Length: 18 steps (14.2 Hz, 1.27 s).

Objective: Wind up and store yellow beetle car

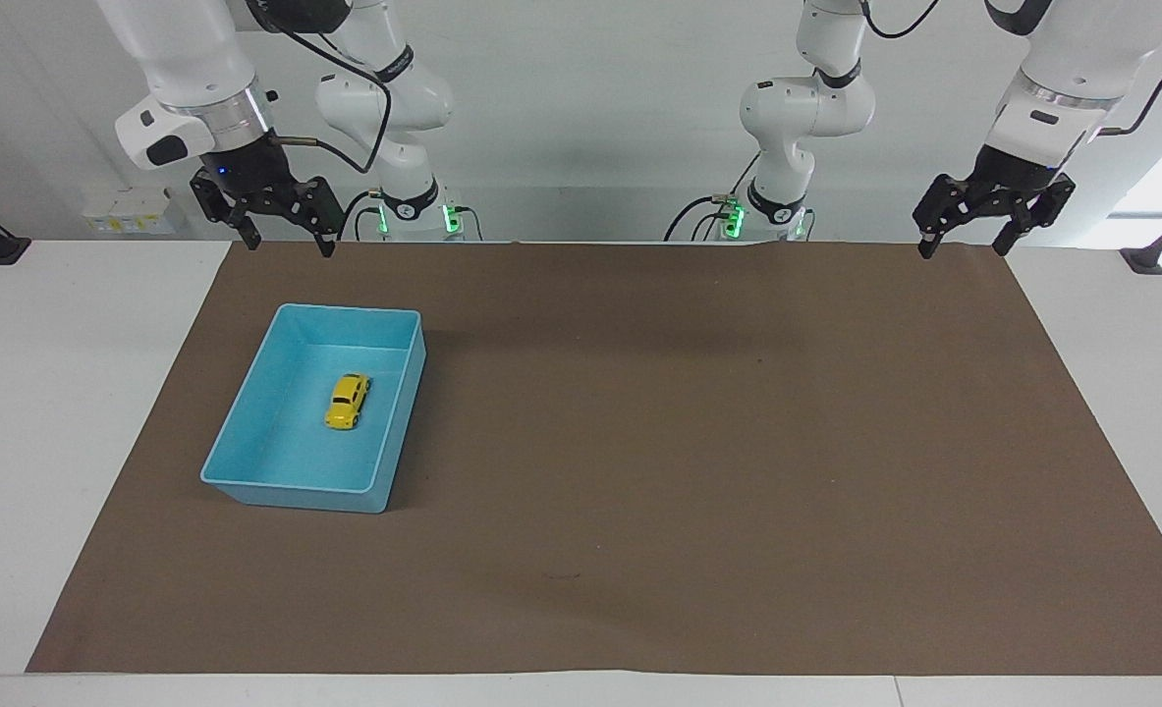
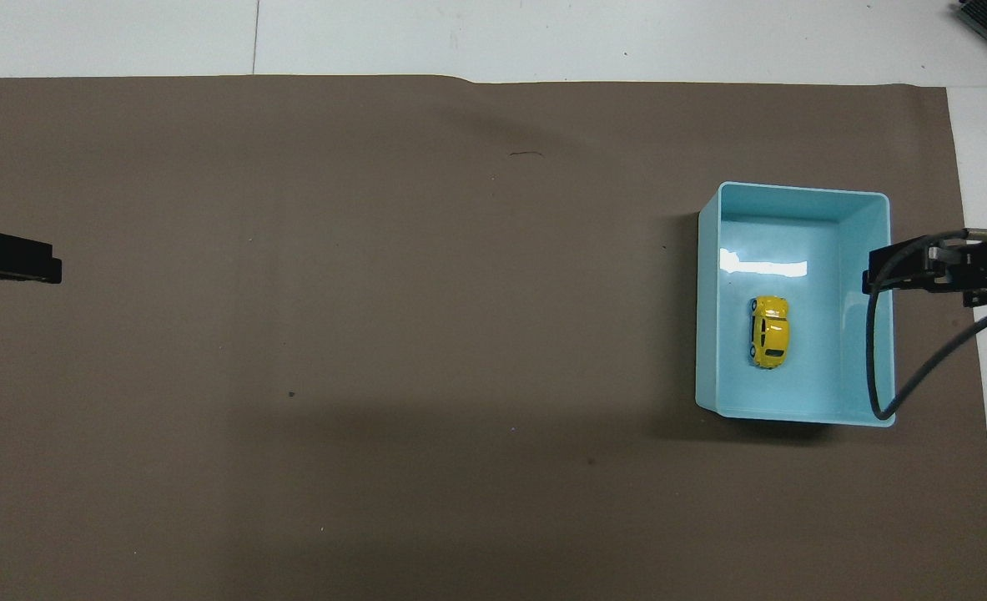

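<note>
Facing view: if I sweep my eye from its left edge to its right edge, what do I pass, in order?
Right gripper raised over the brown mat's edge → blue bin holding the yellow beetle car → long bare stretch of mat → left gripper, raised and waiting.
</note>
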Each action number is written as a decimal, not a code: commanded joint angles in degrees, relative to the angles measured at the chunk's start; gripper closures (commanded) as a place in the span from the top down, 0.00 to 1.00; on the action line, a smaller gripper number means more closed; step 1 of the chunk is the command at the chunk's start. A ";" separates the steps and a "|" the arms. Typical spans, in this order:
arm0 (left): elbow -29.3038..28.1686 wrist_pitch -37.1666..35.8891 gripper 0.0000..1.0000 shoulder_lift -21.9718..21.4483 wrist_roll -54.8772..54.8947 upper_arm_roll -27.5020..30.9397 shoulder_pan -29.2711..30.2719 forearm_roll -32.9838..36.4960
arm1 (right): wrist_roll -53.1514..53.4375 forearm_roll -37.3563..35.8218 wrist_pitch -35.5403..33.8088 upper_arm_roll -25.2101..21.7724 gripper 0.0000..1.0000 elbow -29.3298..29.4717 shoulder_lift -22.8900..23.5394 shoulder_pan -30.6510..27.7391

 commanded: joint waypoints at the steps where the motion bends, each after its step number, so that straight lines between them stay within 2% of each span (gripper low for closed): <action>1: 0.81 -1.12 1.00 -0.27 0.21 -0.32 0.63 0.24 | -0.20 0.95 -1.10 0.43 1.00 -0.26 -0.95 -0.40; 18: 0.81 -1.12 1.00 -0.27 0.21 -0.32 0.63 0.24 | -3.28 1.04 -0.05 1.31 1.00 -0.44 -0.95 -0.31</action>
